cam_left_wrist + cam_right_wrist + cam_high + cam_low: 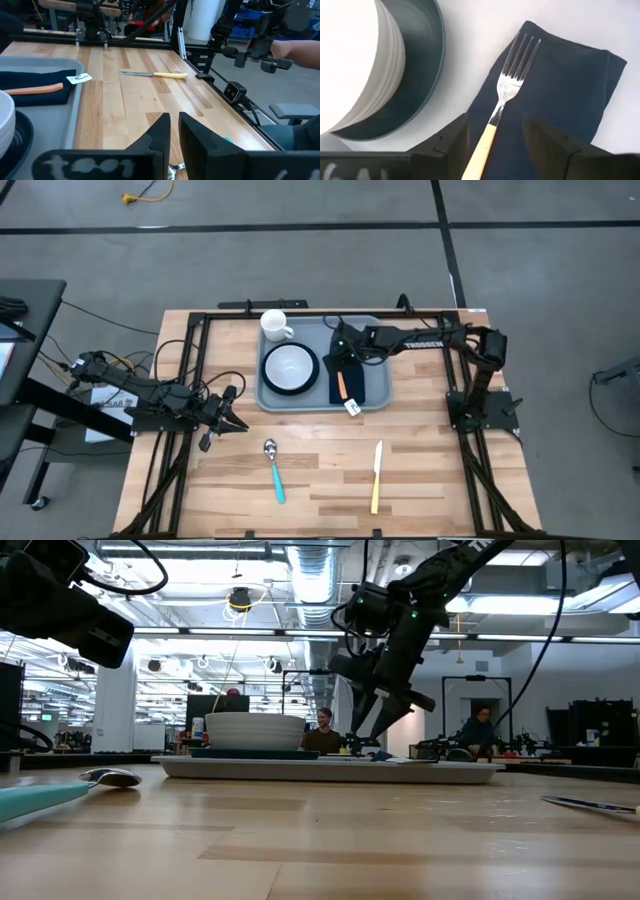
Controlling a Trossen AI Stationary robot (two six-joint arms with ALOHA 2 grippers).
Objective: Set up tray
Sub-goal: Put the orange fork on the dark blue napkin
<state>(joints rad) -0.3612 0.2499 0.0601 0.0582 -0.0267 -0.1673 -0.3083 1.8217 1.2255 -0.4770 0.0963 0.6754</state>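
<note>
The light grey-blue tray (300,408) lies at the table's far middle. On it are a white mug (274,326), a white bowl (290,366) on a dark teal plate (420,65), and a navy napkin (358,388). A fork (507,85) with a pale orange handle (482,150) lies on the napkin. My right gripper (495,140) hangs open just above the fork, slanting down, one finger on either side of the handle without touching it. My left gripper (238,425) waits shut at the table's left, above the wood.
A spoon (274,470) with a teal handle and a knife (377,477) with a yellow handle lie on the bare wood near the front edge. A white tag (352,408) sticks out at the napkin's near end. Black frame rails border the table's left, right and far sides.
</note>
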